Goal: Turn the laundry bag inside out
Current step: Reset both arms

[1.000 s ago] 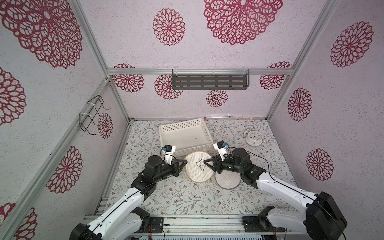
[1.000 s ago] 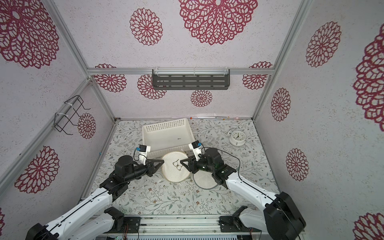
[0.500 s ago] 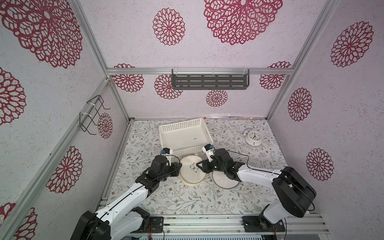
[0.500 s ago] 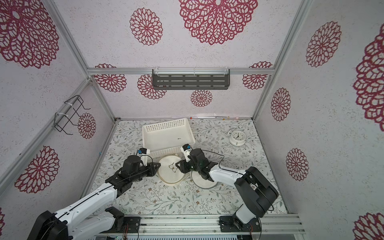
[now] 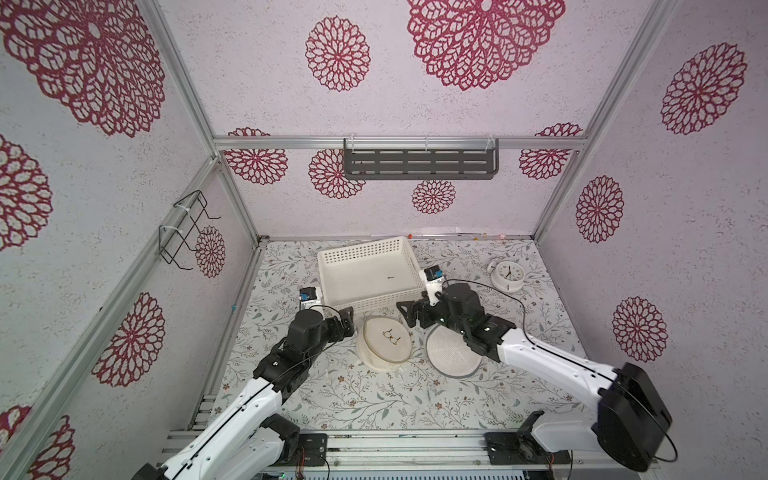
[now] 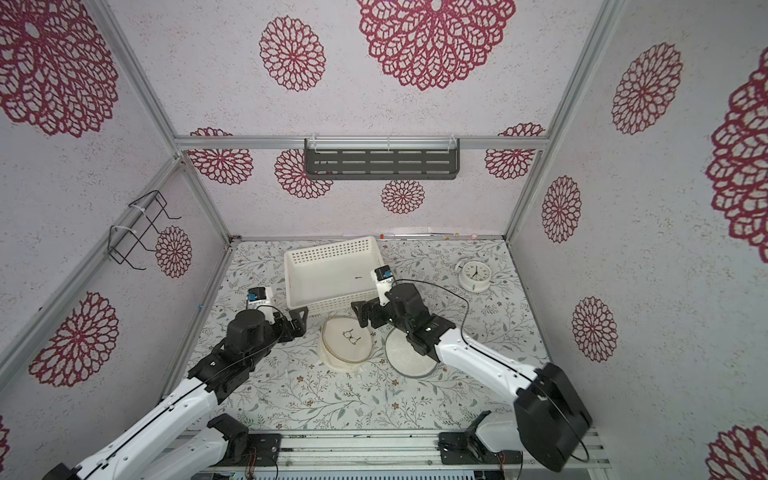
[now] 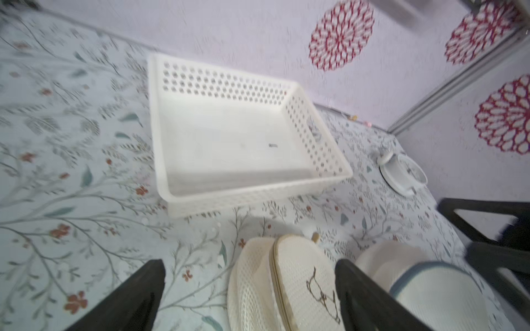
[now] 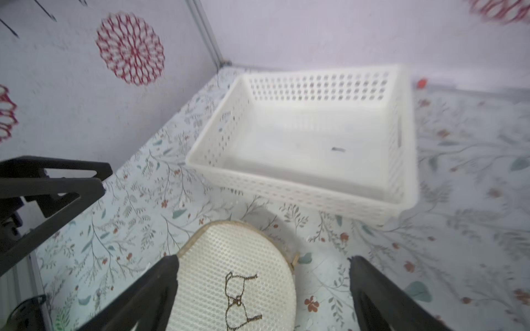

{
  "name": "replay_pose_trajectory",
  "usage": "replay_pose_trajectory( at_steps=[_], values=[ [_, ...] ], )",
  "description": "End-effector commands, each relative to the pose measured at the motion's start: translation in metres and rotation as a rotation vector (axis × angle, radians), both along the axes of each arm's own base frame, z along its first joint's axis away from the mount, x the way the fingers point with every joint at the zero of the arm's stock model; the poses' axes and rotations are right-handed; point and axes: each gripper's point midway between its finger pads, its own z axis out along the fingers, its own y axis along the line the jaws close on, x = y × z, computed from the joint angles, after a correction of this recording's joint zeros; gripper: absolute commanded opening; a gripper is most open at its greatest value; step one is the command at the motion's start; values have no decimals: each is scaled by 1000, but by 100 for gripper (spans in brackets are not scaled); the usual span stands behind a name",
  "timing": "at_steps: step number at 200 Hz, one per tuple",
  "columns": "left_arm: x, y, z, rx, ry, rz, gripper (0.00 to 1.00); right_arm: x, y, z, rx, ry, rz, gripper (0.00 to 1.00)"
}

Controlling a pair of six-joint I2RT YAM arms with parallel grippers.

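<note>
Laundry bag, round cream mesh with a stitched bra outline, lies on the worktop just in front of the white perforated basket. The basket holds one small dark speck. The left gripper and right gripper flank the bag, jaws spread wide, gripping nothing. A grey-rimmed mesh bag lies beside it.

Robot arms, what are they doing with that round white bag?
They are working on the laundry bag, which lies on the table before the basket. The left end effector and right end effector stand open on either side of it, holding nothing. A grey-rimmed disc lies beside it.
</note>
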Motion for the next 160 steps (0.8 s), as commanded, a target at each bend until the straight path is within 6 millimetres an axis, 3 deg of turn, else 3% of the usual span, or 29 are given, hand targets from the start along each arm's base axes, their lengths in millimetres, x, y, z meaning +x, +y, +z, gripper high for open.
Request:
replay_pose_trajectory(
  at_steps=[1,16,36,52,67,81,93,103,117,133,160],
  values=[
    [-3,62,25,194,-74,225,98,7,-70,18,-35,-80,-214,99],
    [-1,90,34,278,-108,302,98,15,-134,6,-69,-104,-444,99],
    [8,125,29,341,-127,393,97,12,-223,-29,-170,-155,-767,98],
    [21,149,18,380,-137,433,97,9,-260,-54,-198,-213,-841,98],
    [35,165,-9,369,-93,429,97,11,-268,-75,-162,-254,-813,98],
    [47,172,-36,374,-53,403,98,15,-263,-88,-159,-302,-777,99],
    [53,172,-49,373,-76,386,98,31,-255,-92,-179,-290,-727,99],
    [57,171,-60,351,-82,365,98,37,-250,-84,-175,-347,-699,99],
    [64,169,-66,361,-125,344,98,41,-247,-74,-168,-427,-679,99],
    [73,165,-65,357,-153,309,98,54,-248,-81,-197,-389,-677,98],
    [87,162,-74,342,-190,261,98,50,-251,-90,-219,-322,-681,98]
  ],
)
